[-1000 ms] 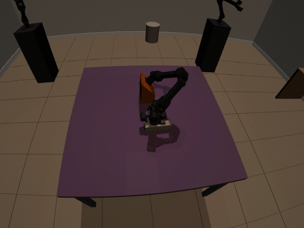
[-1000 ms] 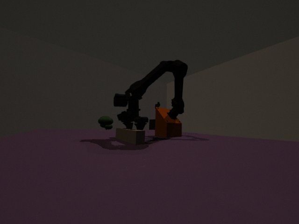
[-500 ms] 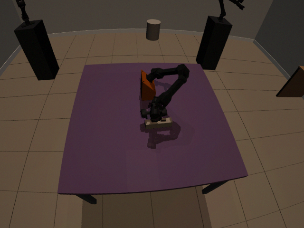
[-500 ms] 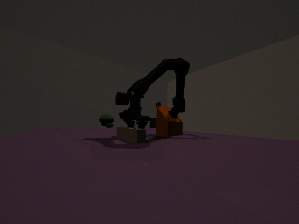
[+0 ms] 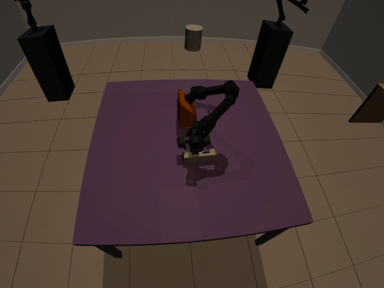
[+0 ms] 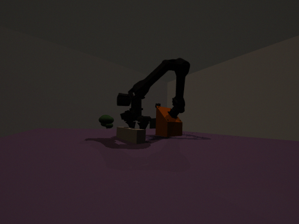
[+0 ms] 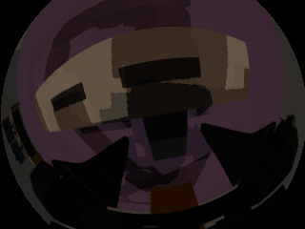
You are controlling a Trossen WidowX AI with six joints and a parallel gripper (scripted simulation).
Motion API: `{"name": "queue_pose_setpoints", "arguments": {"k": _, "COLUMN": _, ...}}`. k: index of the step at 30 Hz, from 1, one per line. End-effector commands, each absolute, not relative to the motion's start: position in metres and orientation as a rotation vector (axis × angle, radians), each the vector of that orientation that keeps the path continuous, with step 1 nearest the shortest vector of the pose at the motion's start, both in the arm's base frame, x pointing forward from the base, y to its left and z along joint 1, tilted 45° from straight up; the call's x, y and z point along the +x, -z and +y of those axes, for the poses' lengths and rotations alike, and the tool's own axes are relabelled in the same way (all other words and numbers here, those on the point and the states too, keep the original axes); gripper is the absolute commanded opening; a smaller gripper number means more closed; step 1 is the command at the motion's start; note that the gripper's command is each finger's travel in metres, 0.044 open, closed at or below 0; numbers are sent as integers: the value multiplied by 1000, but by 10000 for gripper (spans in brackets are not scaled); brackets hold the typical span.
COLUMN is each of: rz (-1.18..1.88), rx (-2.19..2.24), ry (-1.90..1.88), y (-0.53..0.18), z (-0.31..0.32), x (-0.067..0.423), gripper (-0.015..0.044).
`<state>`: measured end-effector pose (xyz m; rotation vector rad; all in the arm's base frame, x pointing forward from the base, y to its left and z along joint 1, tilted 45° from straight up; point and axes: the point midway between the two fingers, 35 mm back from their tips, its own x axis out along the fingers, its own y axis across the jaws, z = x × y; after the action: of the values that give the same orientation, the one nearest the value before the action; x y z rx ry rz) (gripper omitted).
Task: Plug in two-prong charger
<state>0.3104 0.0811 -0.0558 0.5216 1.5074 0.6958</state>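
The beige power strip [image 5: 200,157] [image 6: 129,135] [image 7: 216,62] lies on the purple table [image 5: 130,186] in front of the arm. In the wrist view its top shows two dark recesses, one near the middle and one near the left end. My gripper [image 6: 137,127] [image 7: 165,134] is open, low beside the strip's arm-side long edge. A dark block [image 7: 165,149], apparently the charger, shows between the spread fingertips, next to that edge. It is not gripped. Its prongs are not visible, and the top and exterior views do not show it clearly. Shadow covers part of the strip's top.
An orange wedge-shaped base [image 5: 186,116] [image 6: 161,125] [image 7: 172,199] carries the arm behind the strip. A green plant-like shape [image 6: 106,119] shows in the background. Two dark pedestals [image 5: 46,65] [image 5: 271,52] and a grey cylinder [image 5: 193,38] stand on the floor beyond the table.
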Motion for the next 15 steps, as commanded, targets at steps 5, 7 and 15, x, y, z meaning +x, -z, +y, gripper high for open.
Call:
{"name": "queue_pose_setpoints", "arguments": {"k": 5, "rz": 1506, "rx": 520, "ry": -698, "y": 56, "z": 80, "x": 301, "gripper": 440}}
{"name": "queue_pose_setpoints", "arguments": {"k": 7, "rz": 1506, "rx": 520, "ry": -698, "y": 56, "z": 80, "x": 299, "gripper": 440}}
{"name": "queue_pose_setpoints", "arguments": {"k": 15, "rz": 1506, "rx": 520, "ry": -698, "y": 57, "z": 79, "x": 290, "gripper": 440}}
